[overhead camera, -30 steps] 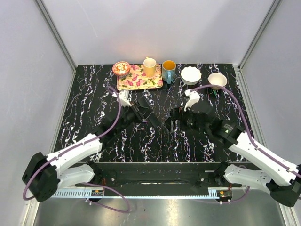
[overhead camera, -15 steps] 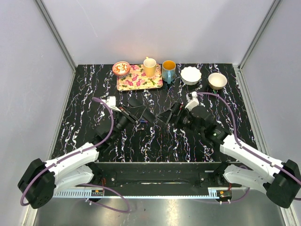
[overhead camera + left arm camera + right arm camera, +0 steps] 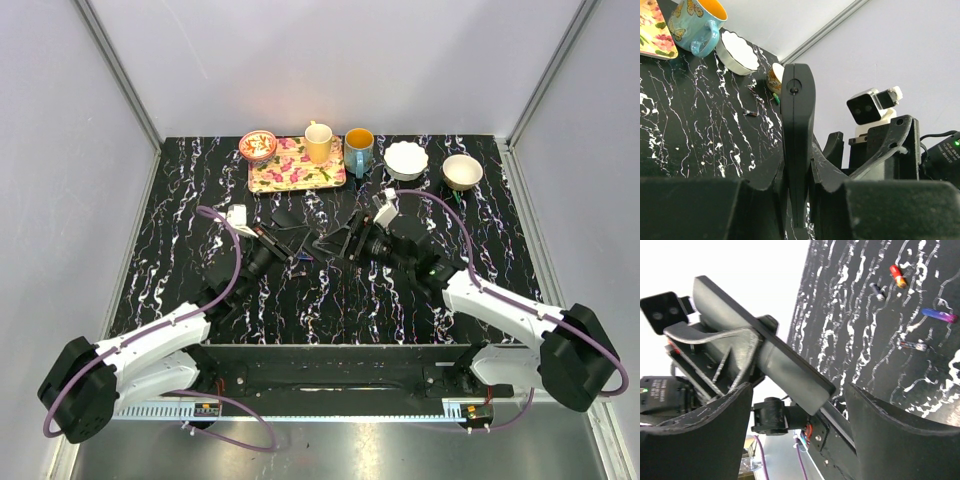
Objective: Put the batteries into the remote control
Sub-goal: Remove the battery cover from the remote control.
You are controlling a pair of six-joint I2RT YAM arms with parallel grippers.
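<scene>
Remote control [image 3: 797,125] sits clamped in left pincer [image 3: 799,192], right pincer [image 3: 797,407] spread wide.

Table [image 3: 180,230] is finished in black with white marble veining. Tray [image 3: 296,165] is printed with pink flowers on yellow. Small bowl [image 3: 258,145] is rimmed in red. Plain mug [image 3: 319,143] is coloured pale yellow. Butterfly mug [image 3: 692,20] is done in light blue with butterfly prints and is lined in orange. Scalloped bowl [image 3: 406,159] is kept white. Round bowl [image 3: 462,171] is cream inside and patterned brown outside. Remote control [image 3: 797,135] is moulded in plain black. Purple battery [image 3: 938,315] is wrapped in bluish-purple. Red battery [image 3: 898,276] is coloured red with an orange end. Arm links [image 3: 160,335] are painted white. Cables [image 3: 240,268] are sheathed in purple. Walls [image 3: 330,60] are left pale grey.
</scene>
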